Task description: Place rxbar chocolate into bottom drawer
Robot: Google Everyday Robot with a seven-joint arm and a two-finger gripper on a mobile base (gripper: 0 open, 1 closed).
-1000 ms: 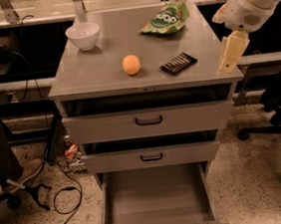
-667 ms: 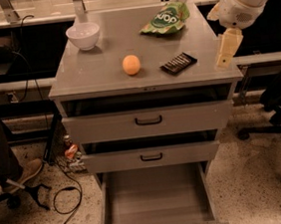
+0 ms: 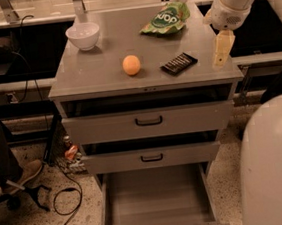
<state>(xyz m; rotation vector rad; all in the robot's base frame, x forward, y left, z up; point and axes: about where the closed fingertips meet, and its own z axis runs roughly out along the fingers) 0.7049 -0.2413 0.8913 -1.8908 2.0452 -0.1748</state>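
Hovering just right of the bar [image 3: 178,63] on the worktop [image 3: 102,76], your gripper [image 3: 223,50] is empty; open or closed, cannot tell. Descend off-centre and you may nudge the bar away.

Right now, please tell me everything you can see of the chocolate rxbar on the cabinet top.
The rxbar chocolate is a small, flat, dark rectangular wrapper with pale lettering stripes. It lies flat and askew on the grey cabinet top, near its front edge, between the orange ball and the tool, which hangs by the top's right edge. It is apart from both; only the top touches it.
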